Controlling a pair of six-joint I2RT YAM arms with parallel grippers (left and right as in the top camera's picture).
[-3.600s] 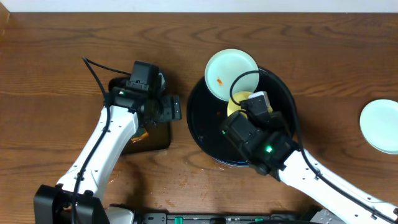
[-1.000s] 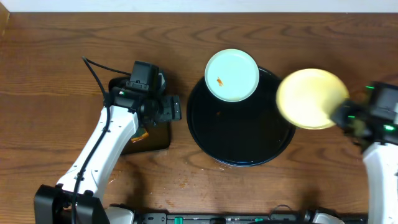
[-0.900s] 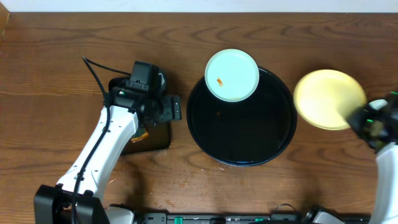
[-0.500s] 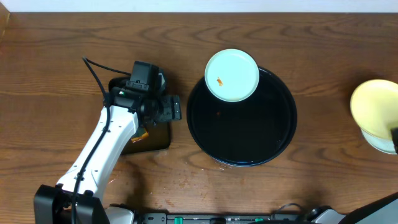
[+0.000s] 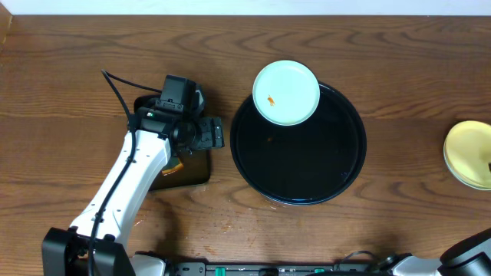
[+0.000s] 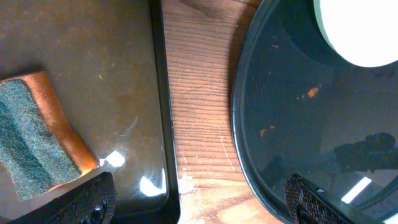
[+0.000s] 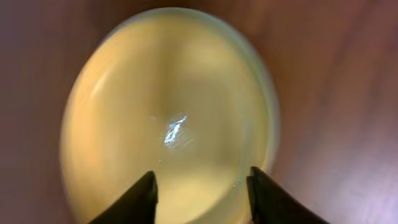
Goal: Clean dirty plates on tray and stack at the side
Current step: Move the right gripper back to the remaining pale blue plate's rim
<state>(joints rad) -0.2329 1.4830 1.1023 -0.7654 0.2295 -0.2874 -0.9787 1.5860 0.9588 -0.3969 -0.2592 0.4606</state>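
The round black tray (image 5: 337, 180) holds one pale blue plate (image 5: 286, 93) with an orange smear, lying over its far-left rim. The plate also shows in the left wrist view (image 6: 360, 31), as does the tray (image 6: 292, 143) with orange specks on it. The pale yellow plate (image 5: 469, 153) lies at the table's right edge on another pale plate, whose greenish rim shows beside it (image 7: 270, 118). My right gripper (image 7: 202, 196) is open just above the yellow plate (image 7: 168, 124). My left gripper (image 6: 199, 202) is open and empty over the strip of table between the two trays.
A small black rectangular tray (image 5: 196, 169) lies left of the round tray, under my left arm. It holds an orange sponge with a green scouring side (image 6: 37, 140). Bare wooden table (image 5: 399, 61) surrounds the trays.
My right arm carried the yellow plate from the round tray to the right edge, set it on the plate there and opened. The left arm has not moved.
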